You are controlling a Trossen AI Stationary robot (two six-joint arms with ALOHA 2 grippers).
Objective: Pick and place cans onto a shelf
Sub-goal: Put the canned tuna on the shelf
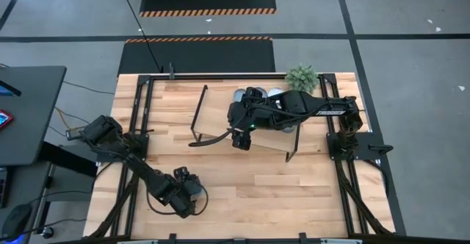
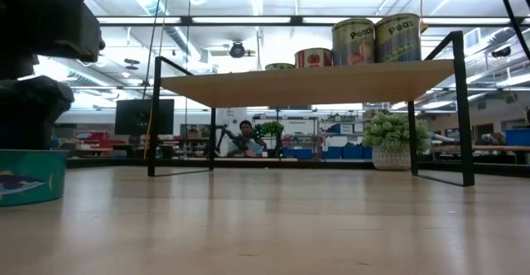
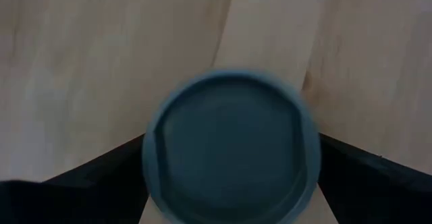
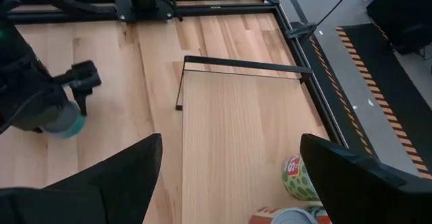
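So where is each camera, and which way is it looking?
High view: above the table, looking straight down; both arms show, and the shelf.
Low view: at tabletop height, looking level under the shelf; the left arm shows above a teal can.
Left wrist view: looking down on that can's lid between its own open fingers.
Right wrist view: over the shelf board; its own open fingers show.
Shared: the right wrist view and the high view both show the left arm.

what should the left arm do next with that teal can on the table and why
Probably close the left end effector on the teal can. Its open fingers already flank the can, which sits on the tabletop, not yet on the shelf. The right end effector hangs open over the shelf.
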